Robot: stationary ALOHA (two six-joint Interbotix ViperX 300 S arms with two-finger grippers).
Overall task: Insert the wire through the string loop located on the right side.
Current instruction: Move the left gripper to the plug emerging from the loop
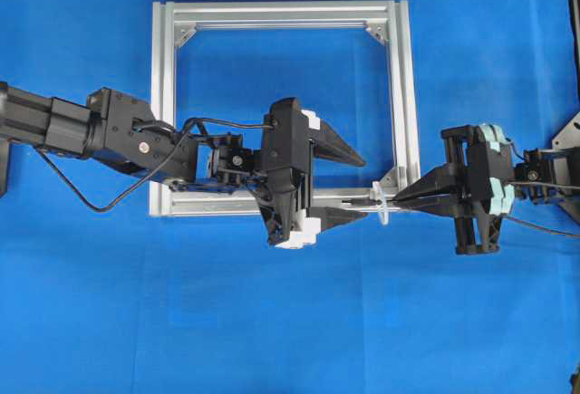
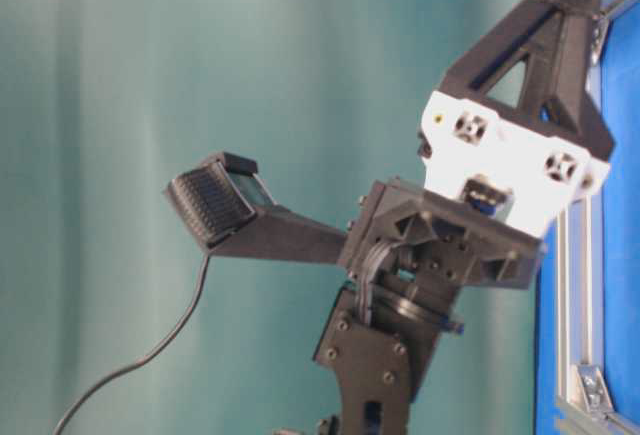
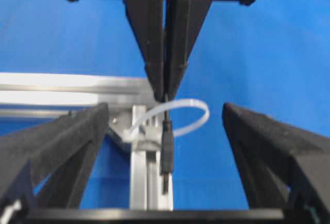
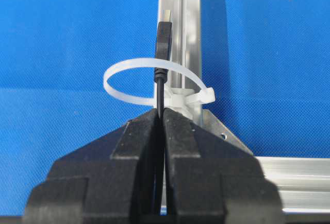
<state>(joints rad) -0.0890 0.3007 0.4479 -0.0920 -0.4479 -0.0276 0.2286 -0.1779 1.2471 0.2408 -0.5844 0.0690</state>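
Where overhead blurs it, right wrist shows wire (image 4: 163,54) threading string loop (image 4: 124,74).

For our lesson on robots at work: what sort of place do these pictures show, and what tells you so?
Most likely a robotics lab test bench: a blue cloth covers the table, a bare aluminium frame carries a white string loop, and two robot arms work there.

You've got two black arms here: the left gripper (image 1: 355,186) carries white blocks, the right gripper (image 1: 399,200) pale teal ones, and thin black cables (image 1: 86,197) trail behind.
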